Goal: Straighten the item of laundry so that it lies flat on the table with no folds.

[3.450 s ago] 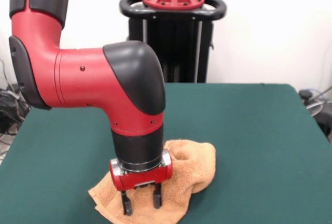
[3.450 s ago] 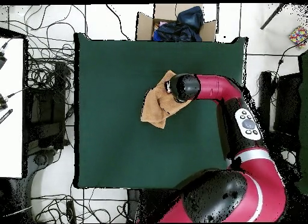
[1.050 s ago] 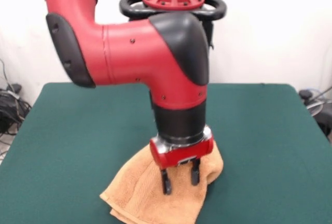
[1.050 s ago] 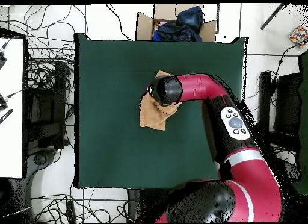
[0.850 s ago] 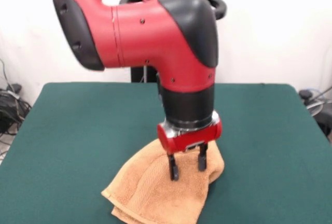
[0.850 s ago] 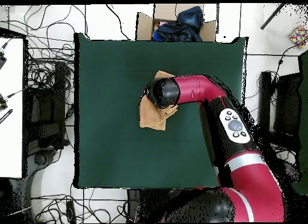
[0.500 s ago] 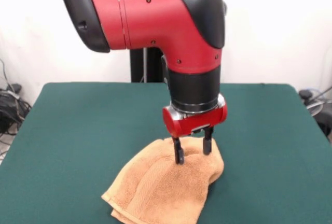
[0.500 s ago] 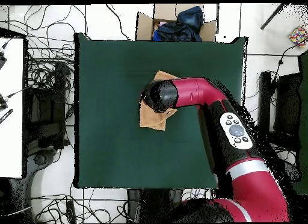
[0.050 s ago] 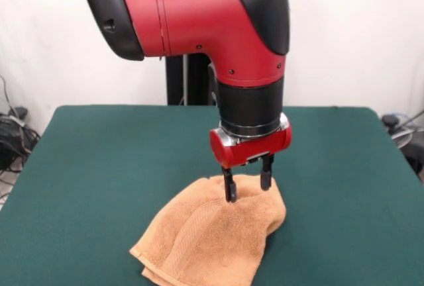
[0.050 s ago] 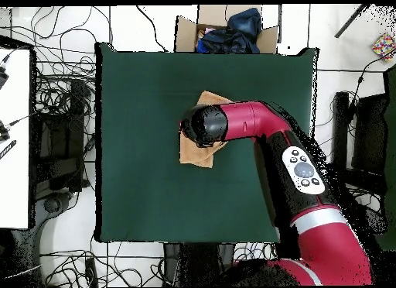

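The item of laundry (image 9: pixel 215 236), an orange-tan terry towel, lies folded over in a rumpled heap on the green table (image 9: pixel 99 167), with doubled edges at its front left corner. My gripper (image 9: pixel 248 187) hangs open well above the heap's right side, holding nothing. From overhead the arm's wrist hides the gripper and most of the towel (image 10: pixel 197 155); only towel corners show on the table (image 10: pixel 139 145).
A cardboard box (image 10: pixel 224 33) with dark clothes stands just beyond the table's far edge in the overhead view. Cables (image 10: pixel 66 107) lie on the floor along the left side. A white desk (image 10: pixel 14 138) stands further left.
The arm has swung from the towel's front left part to its right side and risen a good way. The gripper has stayed open. The towel has shifted a little and now shows more.
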